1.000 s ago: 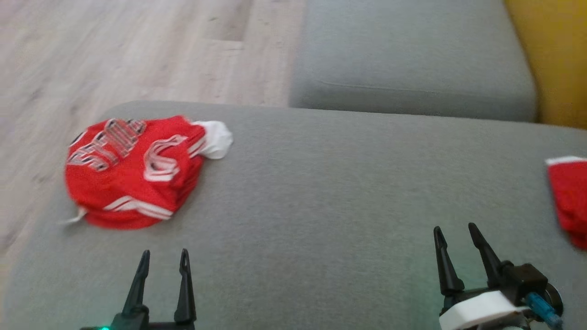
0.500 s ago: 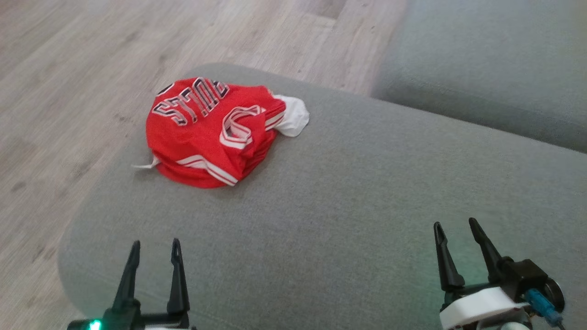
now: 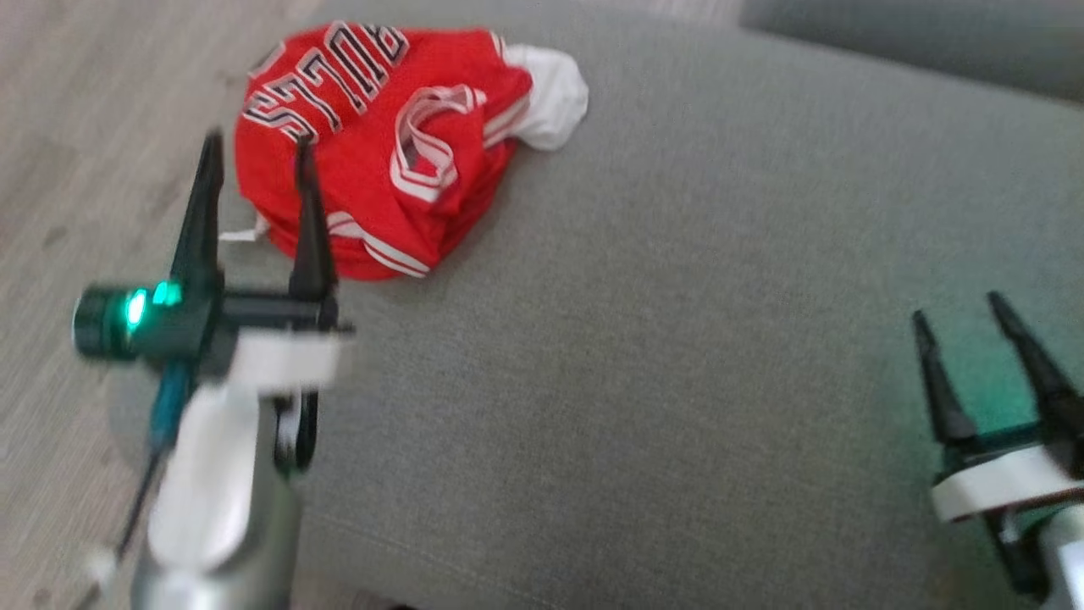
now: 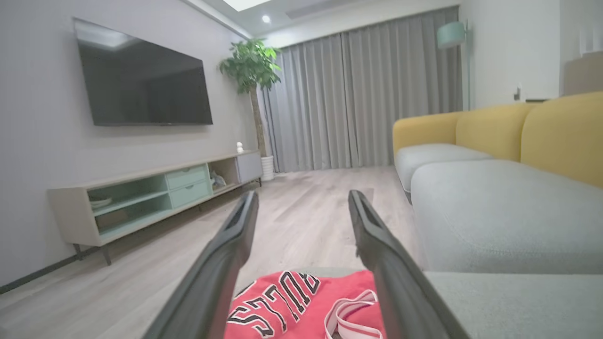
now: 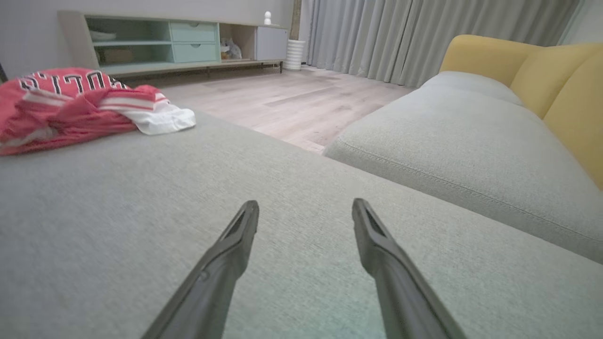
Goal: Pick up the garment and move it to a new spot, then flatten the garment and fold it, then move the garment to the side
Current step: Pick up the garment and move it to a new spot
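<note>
Woven grey cushion point(image 3: 677, 339) bears a crumpled red jersey point(image 3: 356, 169) (white-trimmed).

Jersey point(image 3: 364, 169): red, white stripe trim, white lettering outlined black, plus a white part. Sofa seat point(image 3: 677, 356): plain grey weave; backrest point(image 4: 560, 132) yellow. Floor point(image 3: 59, 127): pale wood grain. Curtains point(image 4: 358, 99) grey. Cabinet point(image 4: 188, 186): beige, mint drawers.

Item: garment point(image 3: 364, 144), a red jersey. White-and-black block lettering runs across its upper face, with white stripe trim and 1 white patch sticking out at its far right end. State: crumpled, bunched into a rounded heap, neither flat nor folded. Position: on the grey cushion point(image 3: 677, 339), at the far left corner, close to the edge.
</note>
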